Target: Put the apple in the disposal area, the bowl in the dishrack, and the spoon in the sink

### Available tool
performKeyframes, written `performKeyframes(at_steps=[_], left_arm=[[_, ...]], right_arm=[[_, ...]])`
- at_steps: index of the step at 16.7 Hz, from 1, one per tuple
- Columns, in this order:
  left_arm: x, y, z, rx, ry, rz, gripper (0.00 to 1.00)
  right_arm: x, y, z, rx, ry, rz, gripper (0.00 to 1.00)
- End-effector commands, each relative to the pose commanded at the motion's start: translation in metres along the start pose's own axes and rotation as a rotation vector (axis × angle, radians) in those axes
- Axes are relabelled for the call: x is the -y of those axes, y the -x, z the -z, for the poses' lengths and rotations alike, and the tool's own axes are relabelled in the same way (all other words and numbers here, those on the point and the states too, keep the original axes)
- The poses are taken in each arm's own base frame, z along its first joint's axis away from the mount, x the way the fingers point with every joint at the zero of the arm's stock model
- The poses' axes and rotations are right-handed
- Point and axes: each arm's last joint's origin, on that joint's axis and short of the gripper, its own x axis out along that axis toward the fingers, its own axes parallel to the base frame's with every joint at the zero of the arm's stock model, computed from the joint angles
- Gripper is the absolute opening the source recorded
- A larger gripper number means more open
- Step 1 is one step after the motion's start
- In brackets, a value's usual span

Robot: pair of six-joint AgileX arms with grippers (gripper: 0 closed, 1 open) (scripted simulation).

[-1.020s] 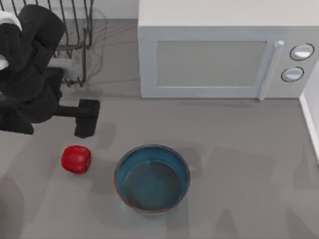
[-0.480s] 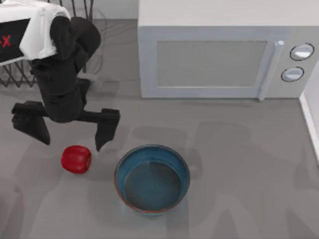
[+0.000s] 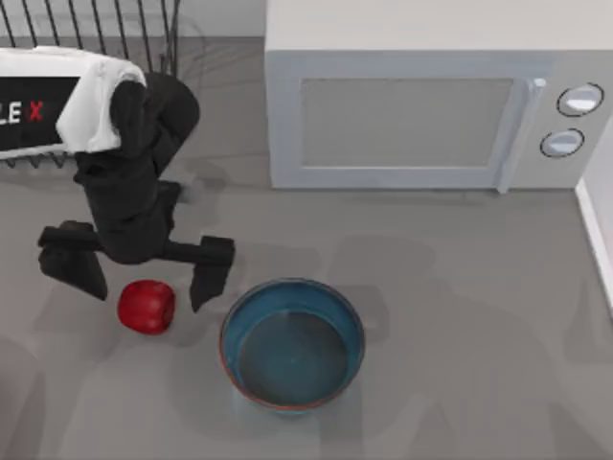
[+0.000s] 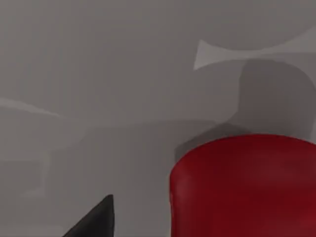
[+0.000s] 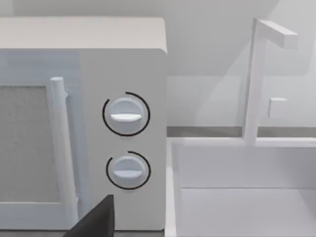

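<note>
The red apple (image 3: 147,307) lies on the grey counter at the left. My left gripper (image 3: 148,283) hangs open just above and behind it, one finger on each side, neither touching. The left wrist view has the apple (image 4: 247,185) close up, with one dark fingertip (image 4: 96,222) beside it. To the apple's right stands the blue-teal bowl (image 3: 292,343), upright and empty. The black wire dishrack (image 3: 105,24) is at the back left, partly hidden by my left arm. The sink (image 5: 247,197) with its white tap appears in the right wrist view, right of the microwave. The spoon is out of view.
A white microwave (image 3: 431,105) with two knobs fills the back of the counter. Bare counter stretches right of the bowl up to the sink's rim (image 3: 596,240) at the right edge.
My left arm swung from the dishrack towards the front. Its open gripper dropped closer over the apple. Apple and bowl stayed put.
</note>
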Motion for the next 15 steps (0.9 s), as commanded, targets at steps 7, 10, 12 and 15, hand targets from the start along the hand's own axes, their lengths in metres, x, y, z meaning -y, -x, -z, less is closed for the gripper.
performKeyframes(at_steps=[7, 10, 12, 15], left_arm=[[0.000, -0.028, 0.002, -0.008, 0.000, -0.002, 1.00], [0.000, -0.028, 0.002, -0.008, 0.000, -0.002, 0.77], [0.000, -0.028, 0.002, -0.008, 0.000, -0.002, 0.62], [0.000, -0.028, 0.002, -0.008, 0.000, -0.002, 0.40]], right_arm=[[0.000, 0.000, 0.000, 0.000, 0.000, 0.000, 1.00], [0.000, 0.000, 0.000, 0.000, 0.000, 0.000, 1.00], [0.000, 0.000, 0.000, 0.000, 0.000, 0.000, 1.00], [0.000, 0.000, 0.000, 0.000, 0.000, 0.000, 1.00]])
